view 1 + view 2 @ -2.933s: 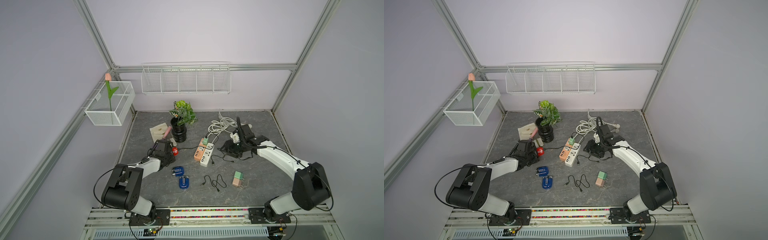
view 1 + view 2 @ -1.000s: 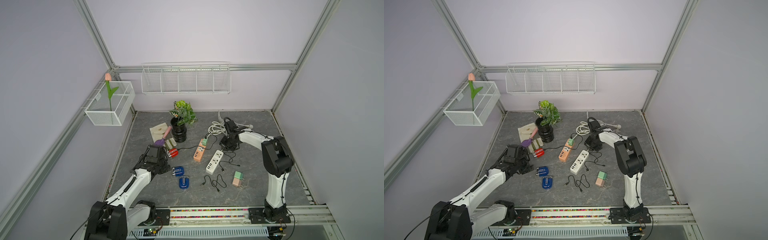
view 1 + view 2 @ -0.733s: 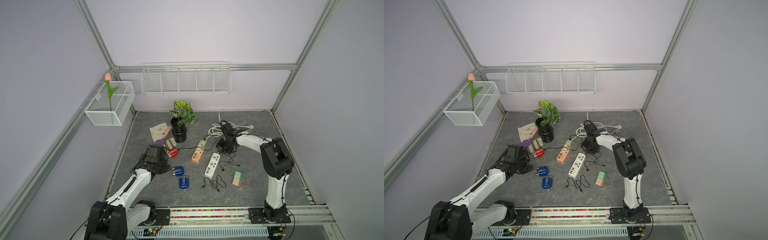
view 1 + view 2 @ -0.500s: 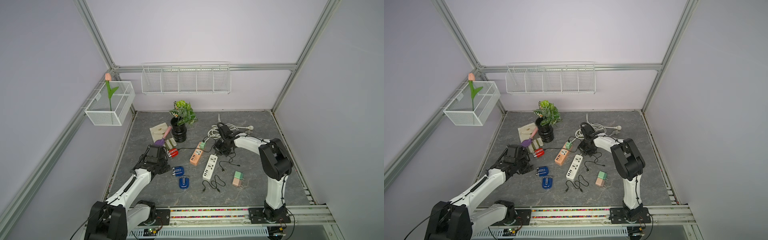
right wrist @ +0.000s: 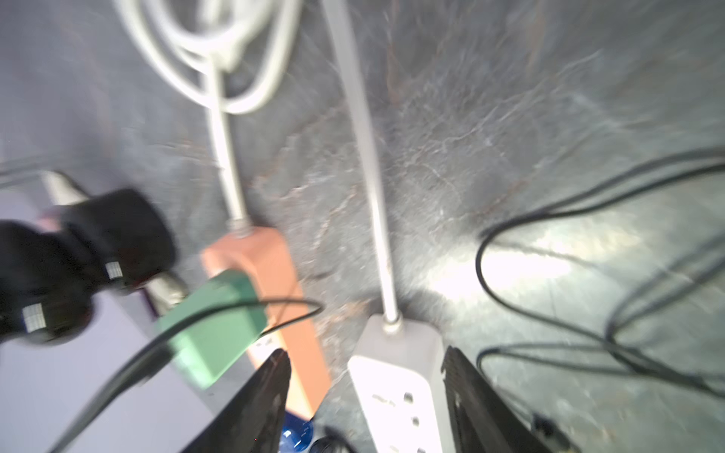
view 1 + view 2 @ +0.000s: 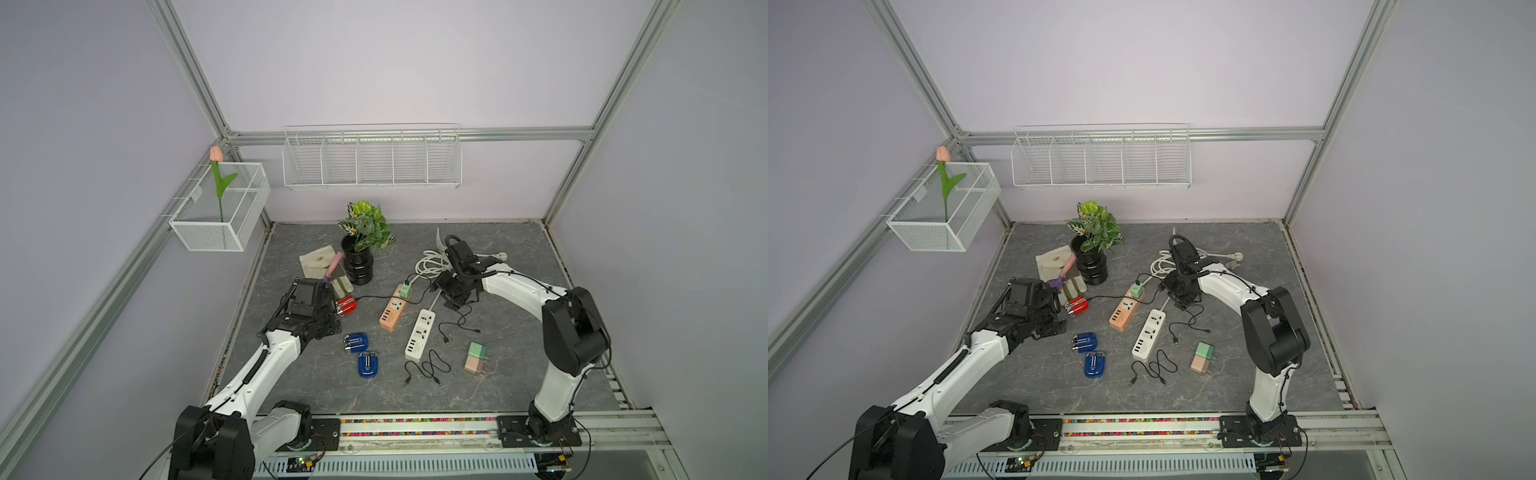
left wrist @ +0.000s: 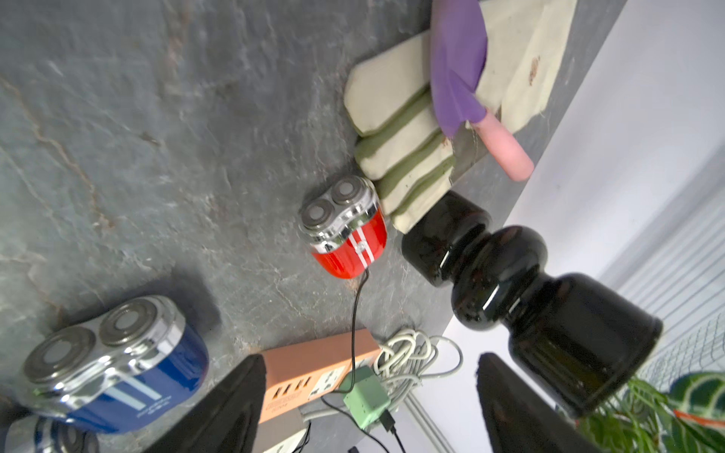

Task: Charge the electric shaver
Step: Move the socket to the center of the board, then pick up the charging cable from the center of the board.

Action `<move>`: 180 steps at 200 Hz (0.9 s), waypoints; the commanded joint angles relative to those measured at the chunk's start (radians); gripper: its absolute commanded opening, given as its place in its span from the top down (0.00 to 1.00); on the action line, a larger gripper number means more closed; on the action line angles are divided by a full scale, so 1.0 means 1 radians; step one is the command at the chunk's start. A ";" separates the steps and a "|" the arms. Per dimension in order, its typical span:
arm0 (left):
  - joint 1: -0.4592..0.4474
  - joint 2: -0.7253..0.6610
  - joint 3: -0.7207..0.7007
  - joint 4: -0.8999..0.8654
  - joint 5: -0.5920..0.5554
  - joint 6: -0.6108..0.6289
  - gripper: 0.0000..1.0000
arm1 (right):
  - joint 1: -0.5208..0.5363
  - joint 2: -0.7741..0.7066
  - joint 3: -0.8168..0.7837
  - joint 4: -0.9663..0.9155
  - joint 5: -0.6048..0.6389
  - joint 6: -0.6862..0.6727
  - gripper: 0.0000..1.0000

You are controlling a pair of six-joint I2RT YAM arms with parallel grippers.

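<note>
– Left wrist view: how far along is the red shaver (image 7: 345, 231) showing?
– It is lying on the table (image 7: 137, 137), just beside the black vase (image 7: 510, 282). A black cable (image 7: 354, 313) is running from its base to the green adapter (image 7: 365, 396), which is sitting in the orange power strip (image 7: 310, 364). That chain is looking complete. The strip's white cord (image 7: 412, 345) is lying coiled, so supply is remaining unconfirmed.
– Grippers?
– Left gripper (image 7: 370, 359): jaws standing apart, gripping nothing, near the shaver. Right gripper (image 5: 365, 351): jaws apart, hovering over the white power strip (image 5: 396, 392).
– Counts?
– Shavers: one red, plus two blue shavers (image 6: 356, 341). Power strips: two. Adapters: three, counting two loose adapters (image 6: 478, 351). Black cables: three, counting two loose cables (image 6: 441, 360).
</note>
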 commanded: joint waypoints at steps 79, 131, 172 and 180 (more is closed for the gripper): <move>-0.154 0.206 0.307 -0.120 0.252 0.956 0.29 | -0.071 -0.294 -0.360 -0.052 0.003 -0.545 0.40; -0.317 0.252 0.335 -0.098 0.274 1.197 0.47 | -0.126 -0.160 -0.349 0.084 -0.053 -0.675 0.44; -0.358 0.256 0.321 -0.088 0.259 1.217 0.52 | -0.135 -0.093 -0.331 0.067 -0.017 -0.664 0.56; -0.364 0.250 0.320 -0.086 0.255 1.223 0.52 | -0.136 -0.085 -0.336 0.066 -0.007 -0.657 0.56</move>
